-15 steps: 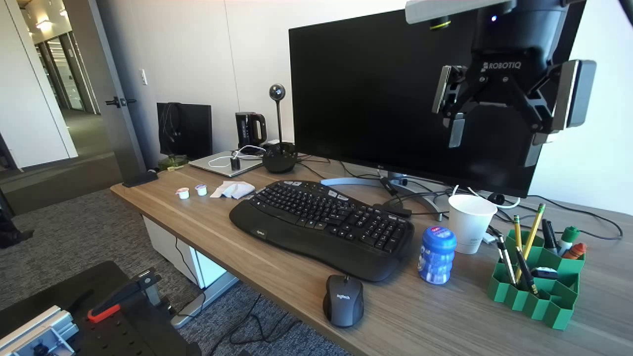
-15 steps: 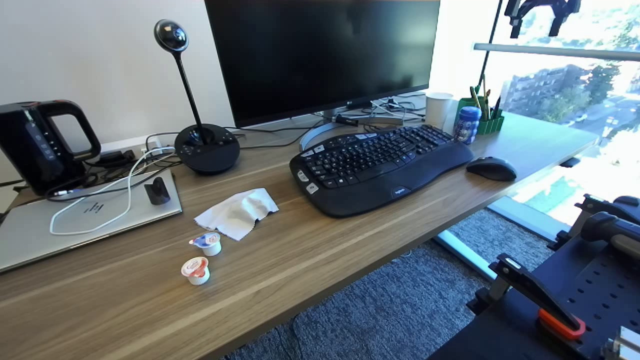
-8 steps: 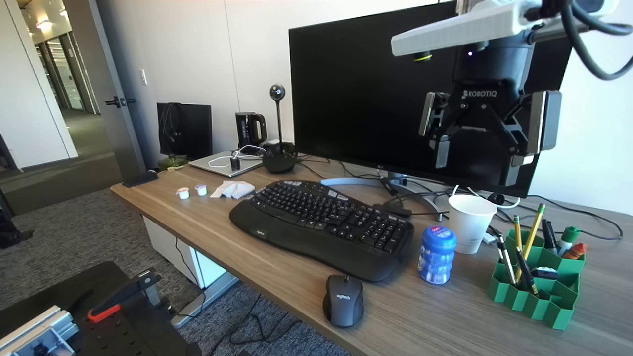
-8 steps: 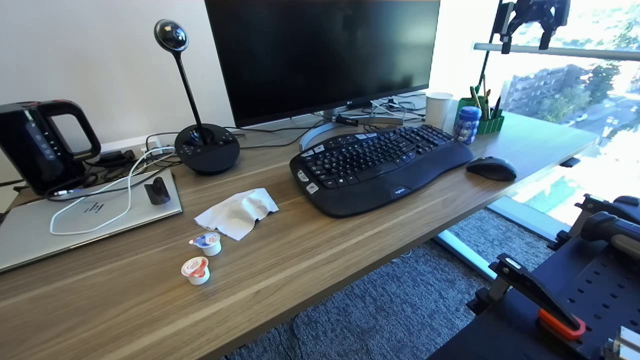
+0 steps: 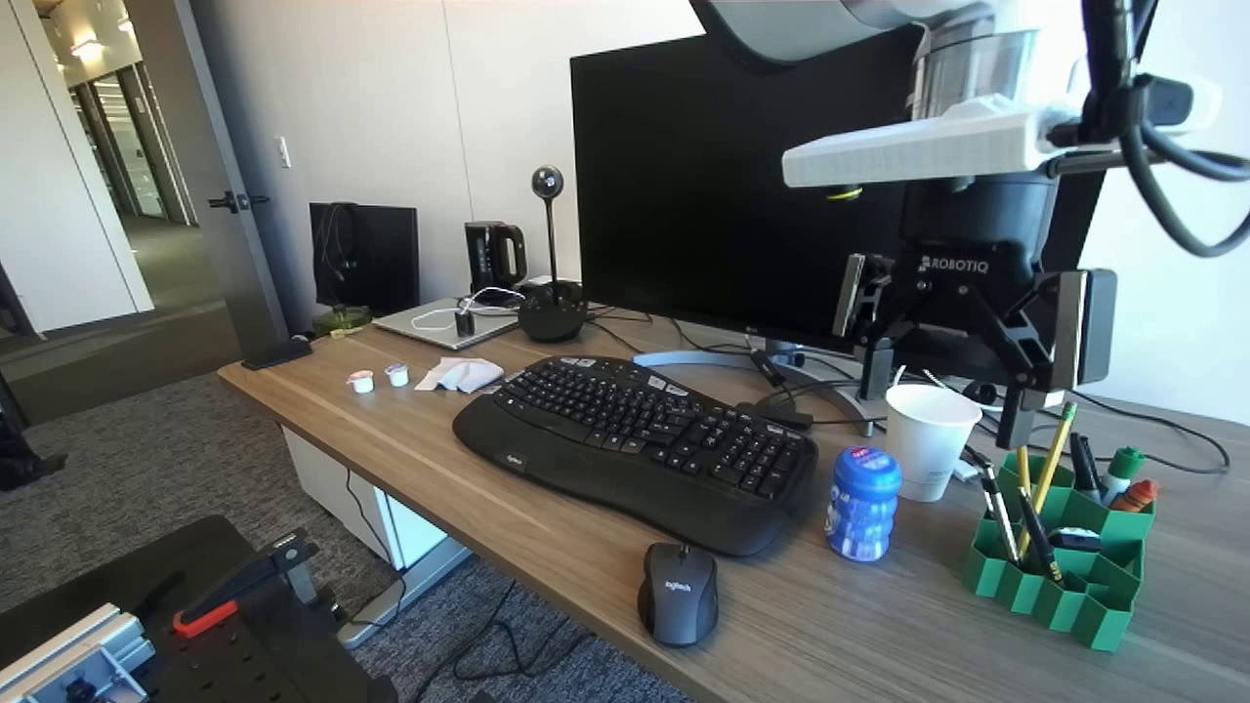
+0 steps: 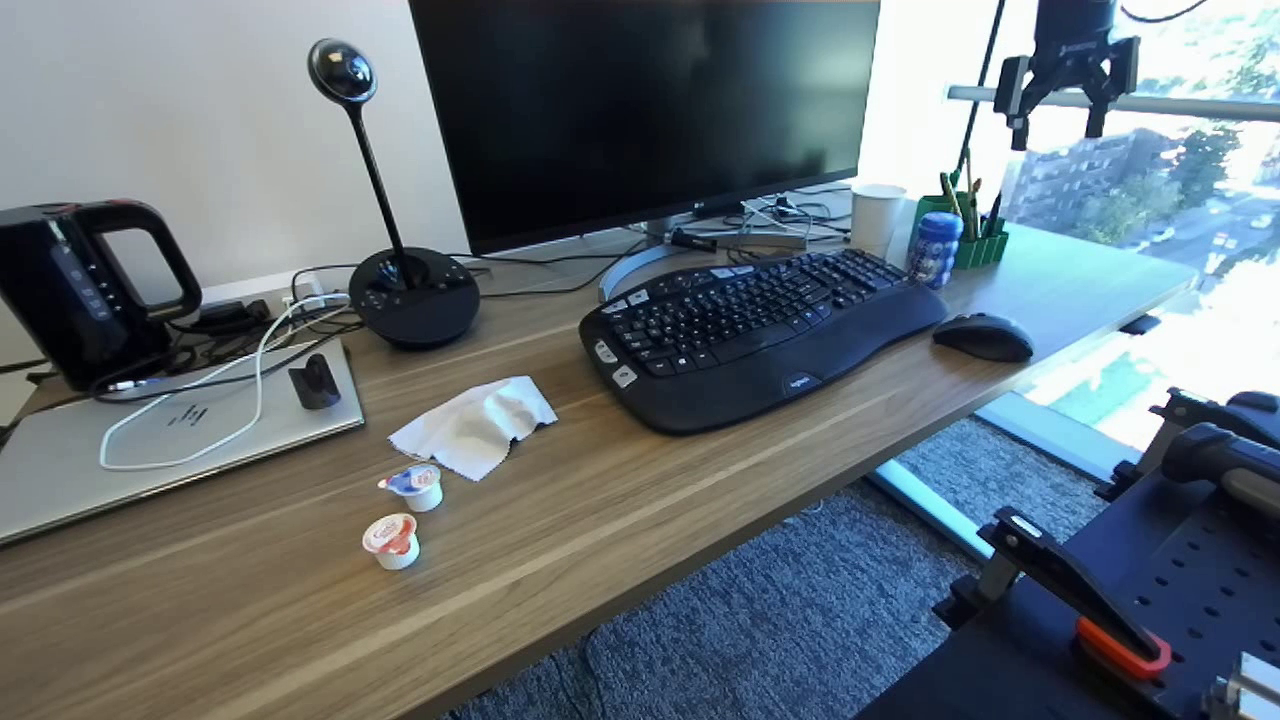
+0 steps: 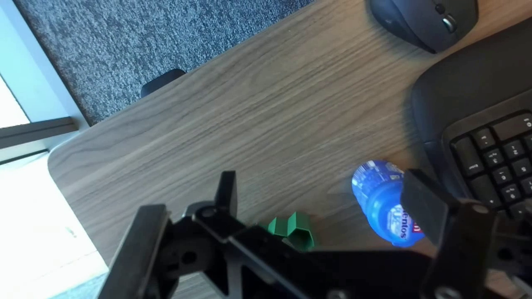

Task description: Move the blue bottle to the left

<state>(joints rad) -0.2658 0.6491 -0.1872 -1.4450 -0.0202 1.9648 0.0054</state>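
blue bottle, one: upright on the desk, between the black keyboard and the green pen holder, just beside the number-pad end; cap bears a white-and-red label.
gripper, one, mine to steer: points down, hangs above the desk, higher than the bottle; jaws spread wide, holding nothing. in my wrist view a finger hides part of the bottle.
paper cup, one, white: upright, near the bottle, on the monitor side.
pen holder contents, those i can make out: pencils, pens, a green-capped marker.
mouse, one, dark: near the desk's edge, beside the keyboard.
tubs, two, small, white: i find them well apart from the bottle, past the keyboard's other end, near a pale cloth.
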